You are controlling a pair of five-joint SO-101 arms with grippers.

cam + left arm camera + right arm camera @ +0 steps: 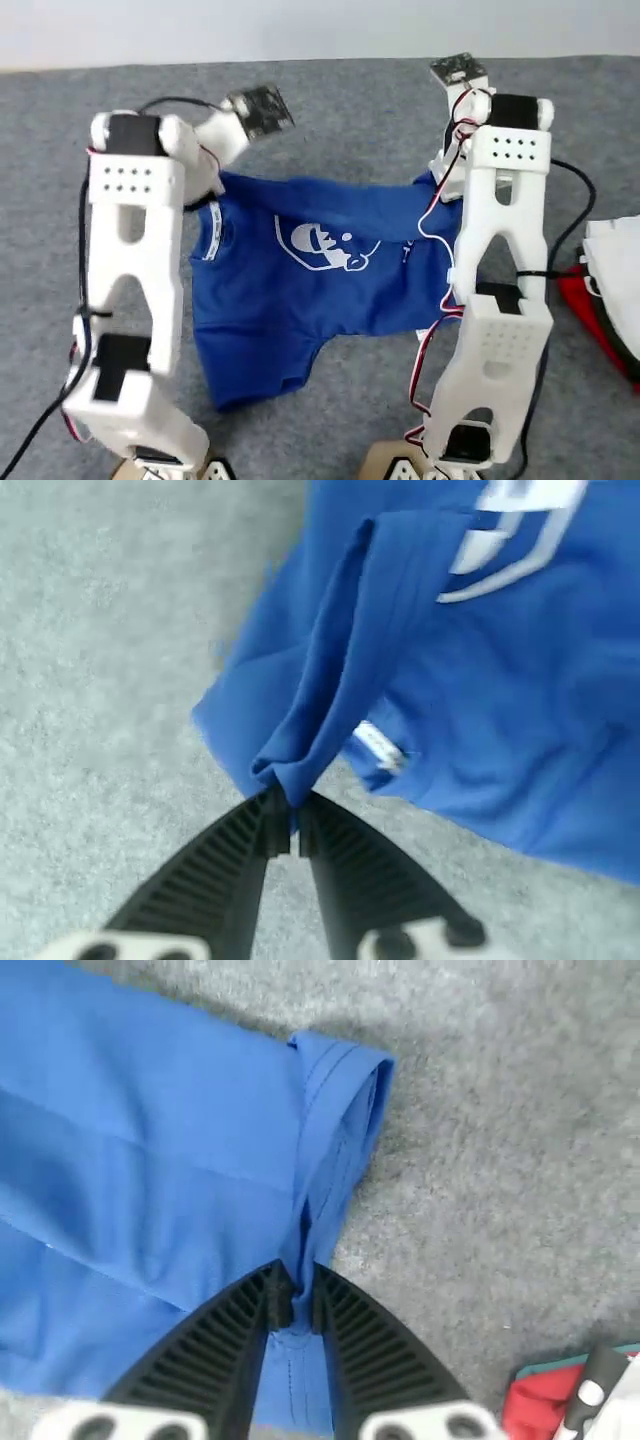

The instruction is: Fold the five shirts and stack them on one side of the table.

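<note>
A blue shirt (300,270) with a white print lies spread on the grey table between my two arms. My left gripper (285,825) is shut on a pinched fold of the blue shirt (480,680) near its collar. My right gripper (293,1305) is shut on the hem of the blue shirt (150,1140) at a corner. In the high view the left gripper (205,185) sits at the shirt's far left corner and the right gripper (445,185) at its far right corner. Both held edges are lifted slightly off the table.
A pile of shirts (610,290), white on top of red and dark ones, lies at the table's right edge; its red edge (545,1410) shows close to my right gripper. Bare grey table (350,110) stretches behind the blue shirt.
</note>
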